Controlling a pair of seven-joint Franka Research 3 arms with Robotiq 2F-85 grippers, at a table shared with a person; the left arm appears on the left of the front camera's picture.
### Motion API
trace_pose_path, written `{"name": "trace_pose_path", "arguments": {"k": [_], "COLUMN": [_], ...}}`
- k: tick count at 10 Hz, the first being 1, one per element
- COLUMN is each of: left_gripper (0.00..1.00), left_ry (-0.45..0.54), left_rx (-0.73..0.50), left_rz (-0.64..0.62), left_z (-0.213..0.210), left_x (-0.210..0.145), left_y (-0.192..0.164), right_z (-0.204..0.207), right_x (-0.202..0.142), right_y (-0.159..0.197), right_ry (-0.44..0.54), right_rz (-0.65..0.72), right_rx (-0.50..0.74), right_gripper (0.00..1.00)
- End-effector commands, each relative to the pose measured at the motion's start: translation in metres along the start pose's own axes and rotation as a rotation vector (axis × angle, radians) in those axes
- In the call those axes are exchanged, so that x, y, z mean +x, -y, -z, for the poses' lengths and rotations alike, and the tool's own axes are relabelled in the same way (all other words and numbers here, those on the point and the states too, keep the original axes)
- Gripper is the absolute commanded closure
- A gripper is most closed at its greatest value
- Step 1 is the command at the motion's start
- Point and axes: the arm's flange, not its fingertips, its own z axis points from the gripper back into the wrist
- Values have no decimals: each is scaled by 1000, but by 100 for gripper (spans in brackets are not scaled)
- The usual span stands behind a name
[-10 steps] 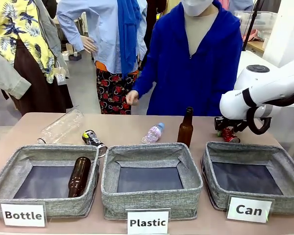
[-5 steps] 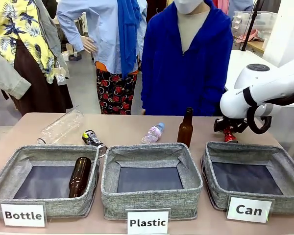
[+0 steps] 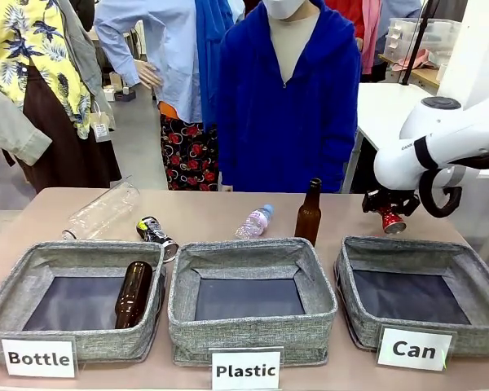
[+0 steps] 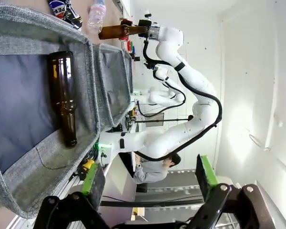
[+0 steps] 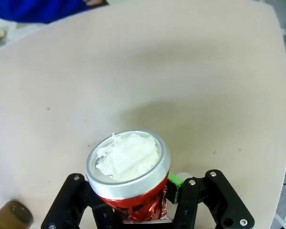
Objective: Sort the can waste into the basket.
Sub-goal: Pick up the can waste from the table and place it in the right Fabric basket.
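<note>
Crushed shiny red metal can (image 3: 389, 220) is clamped between the 2 fingers of the right gripper (image 3: 388, 209), held tilted above the beige table (image 3: 212, 208) just beyond the far rim of the grey woven rectangular basket (image 3: 464, 336) with the white "Can" card (image 3: 414, 349). In the right wrist view, its silver end (image 5: 127, 160) faces the camera with white crumpled stuff inside. The second one, a crushed black can with light markings (image 3: 153, 231), lies on the table behind the "Bottle" basket (image 3: 33, 330), well apart from the red one. Over on the left, the left gripper (image 4: 149, 175) hangs with its jaws spread wide and nothing between them, near the "Bottle" basket, where 1 brown glass bottle (image 3: 132, 293) lies.
</note>
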Motion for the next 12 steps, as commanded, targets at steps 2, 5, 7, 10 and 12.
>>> {"name": "trace_pose_path", "arguments": {"k": [2,5,7,10,12], "left_gripper": [0,0,0,0,0], "left_ry": [-3,-3,-3,-3,-3], "left_rx": [-12,-12,-12,-12,-12], "left_rz": [7,7,7,7,7], "left_z": [-3,-3,-3,-3,-3], "left_x": [-4,-4,-4,-4,-4], "left_y": [4,4,4,4,4], "right_z": [-42,-135,-168,-184,-182], "right_x": [-15,-50,-86,-147,-168], "right_y": [12,22,19,14,18], "right_ry": [39,30,-79,-85,-111], "right_rz": [8,-200,-380,-921,-1183], "right_rx": [10,104,161,166,222], "right_gripper": [100,100,100,100,100]}}
